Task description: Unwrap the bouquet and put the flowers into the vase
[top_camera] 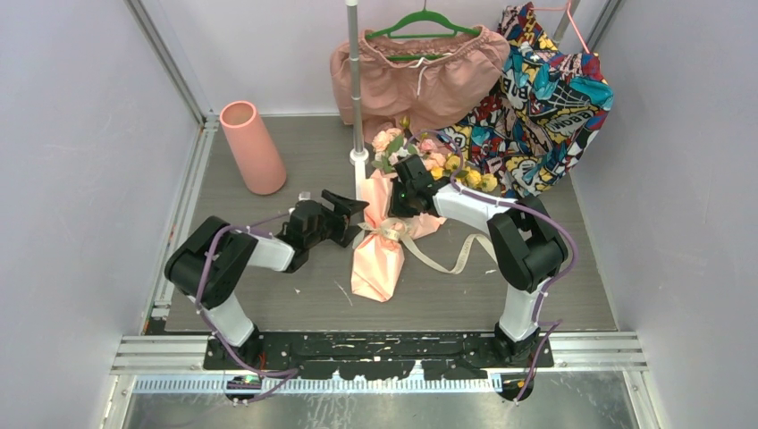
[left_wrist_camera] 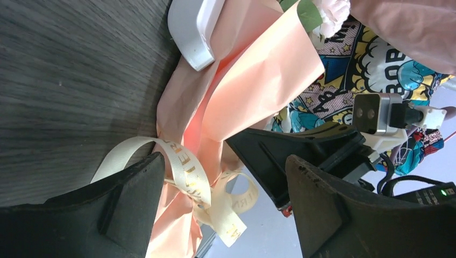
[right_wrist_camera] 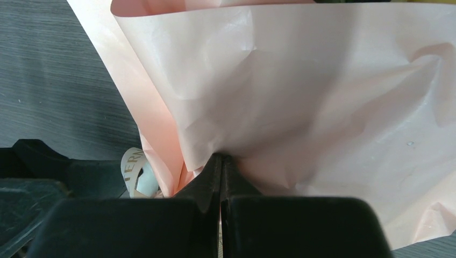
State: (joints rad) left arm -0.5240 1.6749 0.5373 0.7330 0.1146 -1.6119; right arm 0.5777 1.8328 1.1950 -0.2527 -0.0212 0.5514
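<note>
Pink-papered bouquet (top_camera: 383,241), ribbon-tied: your right gripper (right_wrist_camera: 221,159) pinches the wrap (right_wrist_camera: 301,80); your left gripper (left_wrist_camera: 221,164) gapes at the cream ribbon (left_wrist_camera: 185,166). Unwrapping underway; next, close and pull.

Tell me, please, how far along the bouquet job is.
Nothing done: the bouquet lies wrapped, ribbon tied; the vase holds no flowers. In hand: the right end effector pinches the paper, the left end effector open by the ribbon. Left: untying, unwrapping, filling the vase.
</note>
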